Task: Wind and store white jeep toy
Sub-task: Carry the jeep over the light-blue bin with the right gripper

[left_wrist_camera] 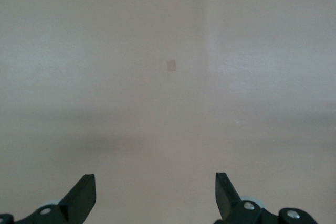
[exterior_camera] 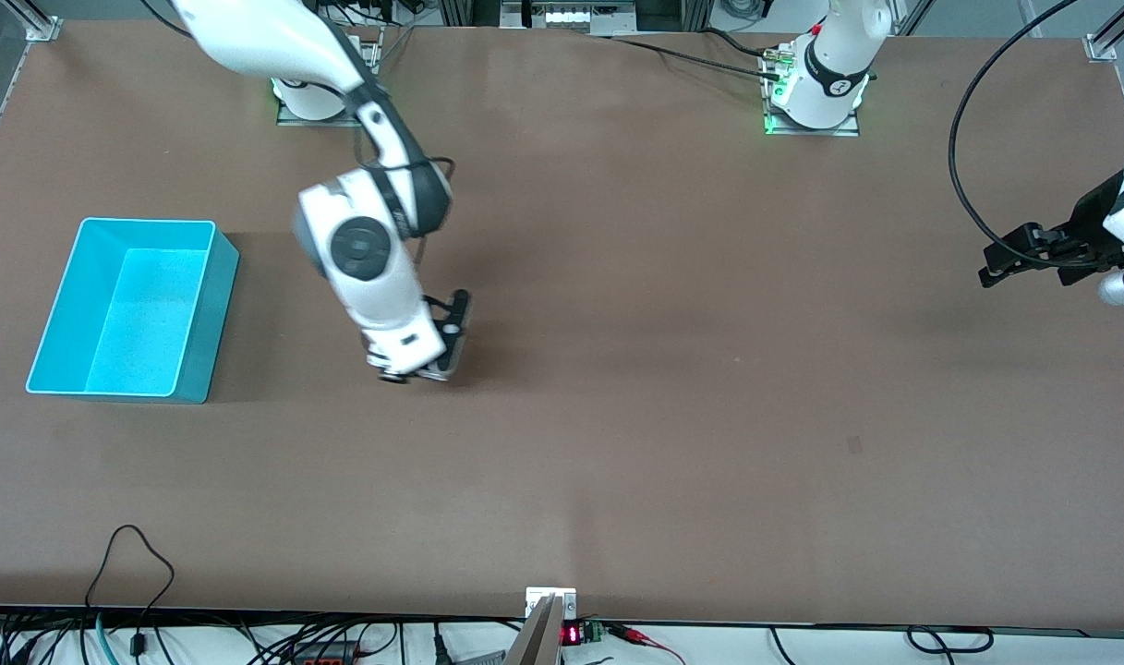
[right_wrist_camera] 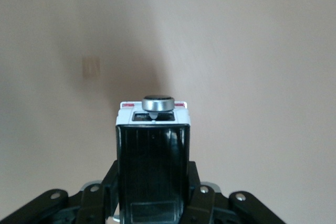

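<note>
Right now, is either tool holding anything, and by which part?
The right tool grips the white jeep toy by its two sides. The left tool is open and empty.

Two white Franka arms with black joint bands, right arm [exterior_camera: 368, 277] showing a round dark grey cap, left arm [exterior_camera: 834, 65] on a green-lit base plate, black loose cable, black two-finger grippers with silver screws.

No text, label or brand can be read on anything here. A small red-lit display [exterior_camera: 572, 634] sits just past the surface's [exterior_camera: 672, 369] near edge, but its digits cannot be made out.
</note>
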`<action>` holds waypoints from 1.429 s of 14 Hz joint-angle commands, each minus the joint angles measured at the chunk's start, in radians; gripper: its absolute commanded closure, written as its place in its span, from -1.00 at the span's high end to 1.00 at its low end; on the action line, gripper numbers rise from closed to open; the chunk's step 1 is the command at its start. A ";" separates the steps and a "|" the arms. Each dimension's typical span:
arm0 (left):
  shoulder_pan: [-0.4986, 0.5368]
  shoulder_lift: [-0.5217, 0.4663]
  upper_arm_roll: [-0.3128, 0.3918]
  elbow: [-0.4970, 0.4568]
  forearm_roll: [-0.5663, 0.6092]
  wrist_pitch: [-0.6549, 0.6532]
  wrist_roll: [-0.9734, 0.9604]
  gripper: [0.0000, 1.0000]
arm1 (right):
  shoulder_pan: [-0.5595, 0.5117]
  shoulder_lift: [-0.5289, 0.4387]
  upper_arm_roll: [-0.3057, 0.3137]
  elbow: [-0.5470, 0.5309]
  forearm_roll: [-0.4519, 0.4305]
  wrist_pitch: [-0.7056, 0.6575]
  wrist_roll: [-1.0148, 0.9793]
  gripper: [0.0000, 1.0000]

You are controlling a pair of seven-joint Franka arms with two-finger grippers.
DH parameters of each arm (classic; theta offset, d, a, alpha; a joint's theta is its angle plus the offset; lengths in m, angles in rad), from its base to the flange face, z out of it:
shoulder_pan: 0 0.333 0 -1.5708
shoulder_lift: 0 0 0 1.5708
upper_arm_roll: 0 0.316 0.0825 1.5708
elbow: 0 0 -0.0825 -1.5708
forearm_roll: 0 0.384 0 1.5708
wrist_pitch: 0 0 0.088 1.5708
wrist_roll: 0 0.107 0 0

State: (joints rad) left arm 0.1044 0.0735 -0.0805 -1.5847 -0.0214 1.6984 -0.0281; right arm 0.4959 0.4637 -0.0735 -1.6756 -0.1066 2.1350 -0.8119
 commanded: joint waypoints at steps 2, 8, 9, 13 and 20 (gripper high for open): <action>0.005 0.005 -0.007 0.017 -0.014 -0.003 -0.001 1.00 | -0.132 -0.187 0.015 -0.126 -0.010 -0.079 0.057 -1.00; -0.008 0.002 0.005 0.017 -0.017 -0.003 -0.001 1.00 | -0.339 -0.313 -0.005 -0.265 -0.007 -0.132 0.275 -1.00; -0.008 0.002 0.007 0.017 -0.017 -0.003 -0.001 1.00 | -0.341 -0.310 -0.040 -0.268 -0.007 -0.133 0.293 -1.00; -0.135 0.003 0.151 0.019 -0.019 -0.005 -0.003 1.00 | -0.378 -0.278 -0.172 -0.294 -0.011 -0.115 0.333 -1.00; -0.121 0.000 0.139 0.015 -0.017 -0.003 0.000 1.00 | -0.413 -0.175 -0.302 -0.391 -0.001 0.153 0.416 -1.00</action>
State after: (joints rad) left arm -0.0078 0.0734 0.0448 -1.5846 -0.0214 1.6986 -0.0281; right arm 0.0874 0.2762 -0.3743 -2.0401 -0.1077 2.2425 -0.4480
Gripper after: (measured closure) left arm 0.000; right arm 0.489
